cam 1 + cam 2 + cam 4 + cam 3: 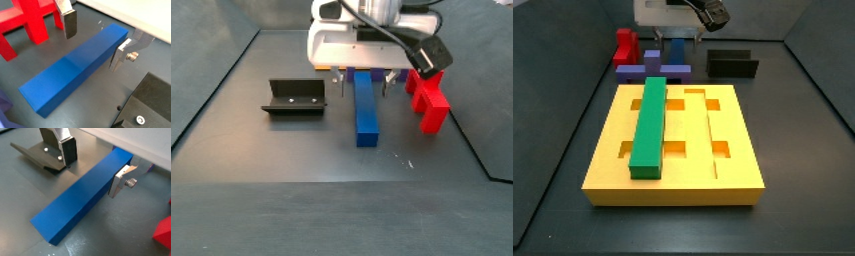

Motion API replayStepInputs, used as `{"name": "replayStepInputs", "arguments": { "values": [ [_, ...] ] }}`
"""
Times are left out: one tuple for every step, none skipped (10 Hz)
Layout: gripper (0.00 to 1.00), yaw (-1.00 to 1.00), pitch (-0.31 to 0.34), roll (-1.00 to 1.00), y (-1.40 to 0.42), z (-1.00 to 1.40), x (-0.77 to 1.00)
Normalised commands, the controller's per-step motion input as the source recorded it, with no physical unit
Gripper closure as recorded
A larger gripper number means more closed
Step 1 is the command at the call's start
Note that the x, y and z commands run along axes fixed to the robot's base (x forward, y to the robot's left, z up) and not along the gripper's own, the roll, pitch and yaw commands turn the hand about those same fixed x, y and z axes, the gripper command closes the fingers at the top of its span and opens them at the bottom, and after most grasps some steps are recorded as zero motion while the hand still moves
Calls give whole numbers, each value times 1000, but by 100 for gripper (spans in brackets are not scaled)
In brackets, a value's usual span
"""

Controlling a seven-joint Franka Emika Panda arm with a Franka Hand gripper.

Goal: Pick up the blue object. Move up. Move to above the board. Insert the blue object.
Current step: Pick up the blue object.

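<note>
the arm reaches down at the far end of the floor, its white wrist body low over the pieces in a side view, with the gripper (357,72) set over the middle of the blue object (366,104). in both wrist views the fingers (68,22) are spread, one silver plate on each long side of the bar; the other finger (120,180) sits just beside the bar's edge, though whether its pad actually touches is hard to tell. the first finger (67,150) stands apart from the bar with grey floor showing between.

the blue object (73,67) lies flat on the floor, its length running near to far, and rests there unlifted. a red block (428,98) stands just to one side of it, the fixture (295,97) well apart on the other side. in a side view the board (613,168) lies nearer the camera with a green bar (649,127) seated in one long groove, and a purple block (652,69) lies just beyond its far edge, beside the blue object (675,50).
</note>
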Motion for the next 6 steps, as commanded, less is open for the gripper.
{"name": "replayStepInputs", "arguments": {
  "values": [
    [0,194,-31,-117,0,-297,97],
    [0,214,-20,-129,0,-340,129],
    [0,174,-50,-126,0,-331,54],
    [0,114,-61,-110,0,-274,0],
    [0,0,-20,0,0,-57,0],
    [0,0,0,0,0,0,0]
  ]
}}
